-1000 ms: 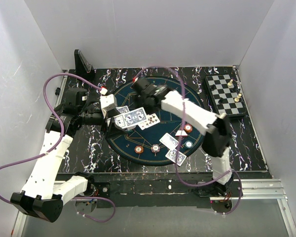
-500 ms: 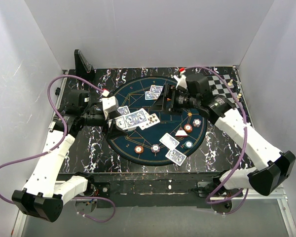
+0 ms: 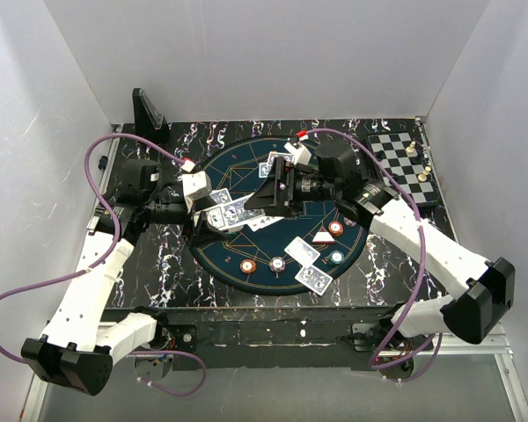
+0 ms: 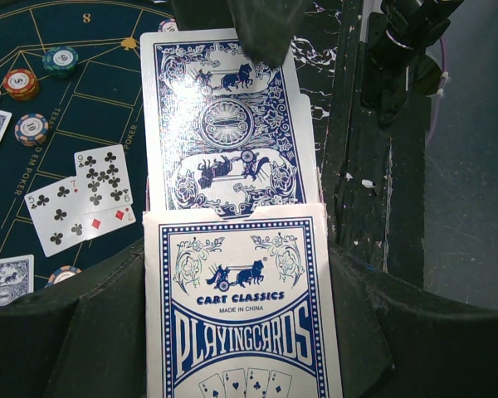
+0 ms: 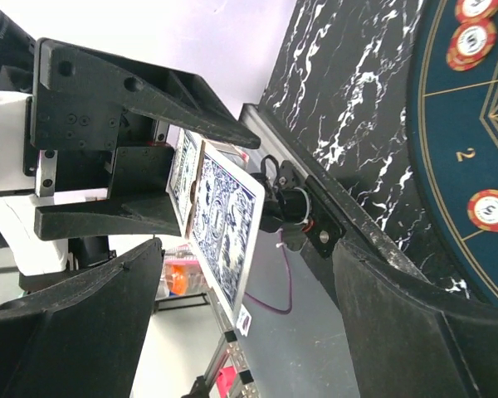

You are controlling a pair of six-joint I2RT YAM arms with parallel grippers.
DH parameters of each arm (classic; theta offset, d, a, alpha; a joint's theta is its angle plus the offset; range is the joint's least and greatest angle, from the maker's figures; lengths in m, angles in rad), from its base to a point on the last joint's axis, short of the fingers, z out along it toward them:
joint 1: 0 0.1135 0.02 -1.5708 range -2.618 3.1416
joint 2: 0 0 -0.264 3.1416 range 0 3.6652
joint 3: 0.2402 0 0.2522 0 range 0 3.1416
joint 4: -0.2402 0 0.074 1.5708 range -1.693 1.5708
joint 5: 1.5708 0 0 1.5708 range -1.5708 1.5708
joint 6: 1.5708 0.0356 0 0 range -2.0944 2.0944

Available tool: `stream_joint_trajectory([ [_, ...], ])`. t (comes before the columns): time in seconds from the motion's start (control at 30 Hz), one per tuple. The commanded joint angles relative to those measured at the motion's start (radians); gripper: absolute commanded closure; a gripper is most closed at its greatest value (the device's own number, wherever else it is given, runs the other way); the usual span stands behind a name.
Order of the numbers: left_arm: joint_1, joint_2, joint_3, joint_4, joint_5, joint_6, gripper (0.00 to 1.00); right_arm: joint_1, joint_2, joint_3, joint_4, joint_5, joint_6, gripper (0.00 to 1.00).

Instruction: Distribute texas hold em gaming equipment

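Top external view, centre left: the left gripper [image 3: 207, 215] is clamped on the card box [image 4: 245, 332] over the left edge of the round mat [image 3: 246, 158], with one blue-backed card [image 4: 224, 124] slid partway out. Just to its right, the right gripper [image 3: 252, 202] has its jaws wide apart about that card's free end. It should close on the card alone, clear of the box, then draw straight along its length. Dealt cards [image 3: 306, 253] and chips [image 3: 335, 228] lie lower right.

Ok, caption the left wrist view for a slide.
Left gripper clamps a blue-and-white cardboard card box, one blue-backed playing card protruding.
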Motion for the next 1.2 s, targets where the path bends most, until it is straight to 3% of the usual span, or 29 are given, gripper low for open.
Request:
stream_joint_trajectory([
  [0.0,0.003,-0.005,0.016,0.009,0.022,0.011,0.58,0.040,0.043,0.055,0.071,-0.024,0.031,0.10],
  [0.07,0.003,-0.006,0.016,0.006,0.020,0.011,0.58,0.045,0.051,0.058,0.071,-0.024,0.034,0.09],
  [0.5,0.003,-0.002,0.031,0.003,0.025,0.009,0.58,0.036,0.025,0.053,-0.004,0.021,0.019,0.55],
  [0.6,0.002,-0.002,0.030,0.001,0.023,0.011,0.58,0.029,0.011,0.053,-0.018,0.030,0.016,0.61],
  [1.03,0.002,0.000,0.034,0.001,0.031,0.009,0.58,-0.021,-0.058,0.052,-0.067,0.038,-0.002,0.66],
  [1.17,0.003,-0.005,0.034,0.001,0.029,0.007,0.58,-0.044,-0.081,0.046,-0.081,0.039,-0.006,0.75],
])
